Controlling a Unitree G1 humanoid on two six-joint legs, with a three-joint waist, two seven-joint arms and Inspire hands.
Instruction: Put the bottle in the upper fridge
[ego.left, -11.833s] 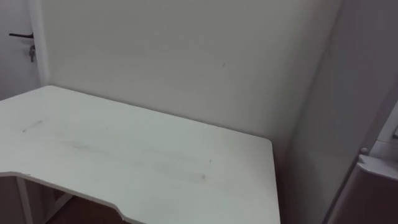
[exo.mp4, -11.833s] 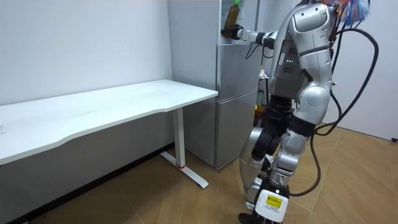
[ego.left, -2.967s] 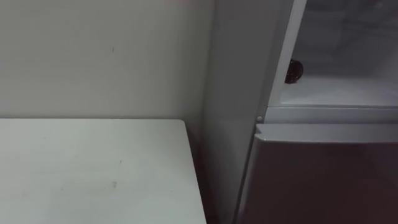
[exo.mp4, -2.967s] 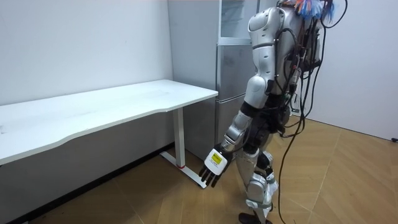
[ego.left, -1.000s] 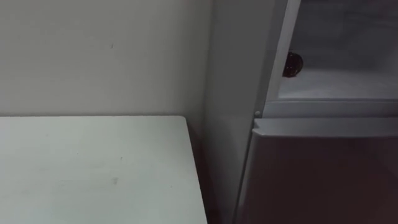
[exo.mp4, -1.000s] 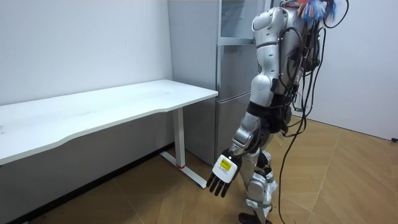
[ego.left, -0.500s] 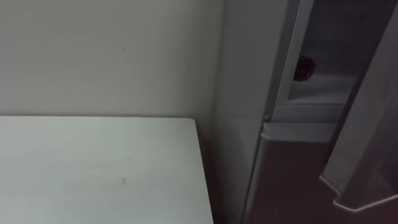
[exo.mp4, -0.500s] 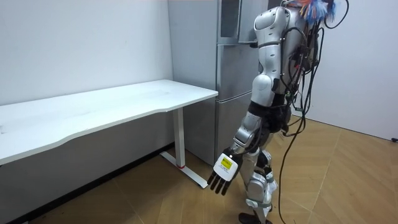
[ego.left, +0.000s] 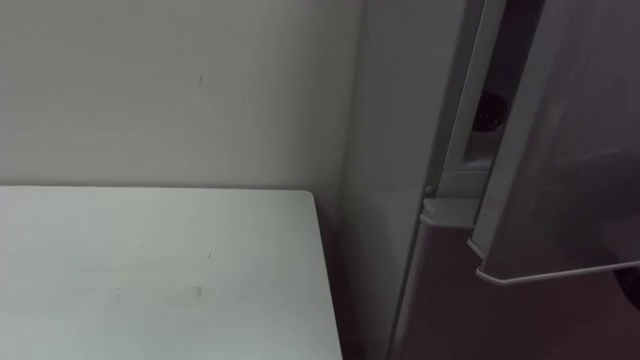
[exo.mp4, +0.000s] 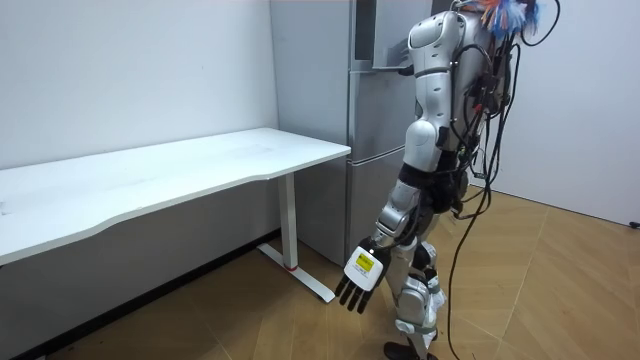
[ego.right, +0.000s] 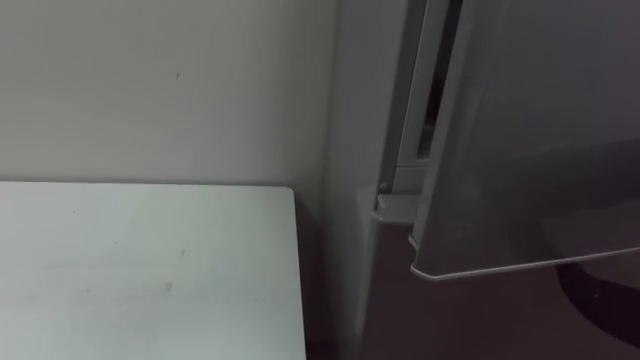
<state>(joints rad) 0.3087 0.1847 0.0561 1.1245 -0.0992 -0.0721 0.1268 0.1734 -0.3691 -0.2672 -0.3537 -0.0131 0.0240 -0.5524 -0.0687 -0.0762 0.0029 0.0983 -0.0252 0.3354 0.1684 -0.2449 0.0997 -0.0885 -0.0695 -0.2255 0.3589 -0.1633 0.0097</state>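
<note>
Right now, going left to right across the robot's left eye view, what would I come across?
white table → fridge's grey side wall → bottle, a dark shape inside the upper compartment, seen through the gap → upper fridge door, partly open

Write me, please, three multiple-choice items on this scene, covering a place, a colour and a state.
1. Where is the bottle?
A. On the floor
B. Inside the upper fridge compartment
C. On top of the fridge

2. What colour is the table top?
A. White
B. Black
C. Red

3. How does the upper fridge door stand?
A. Wide open
B. Ajar, nearly shut
C. Fully shut

Answers:
1 B, its dark shape shows through the door gap in the left eye view.
2 A, the top is plain white in the eye views and the room view.
3 B, a narrow gap shows beside the door's edge.
</note>
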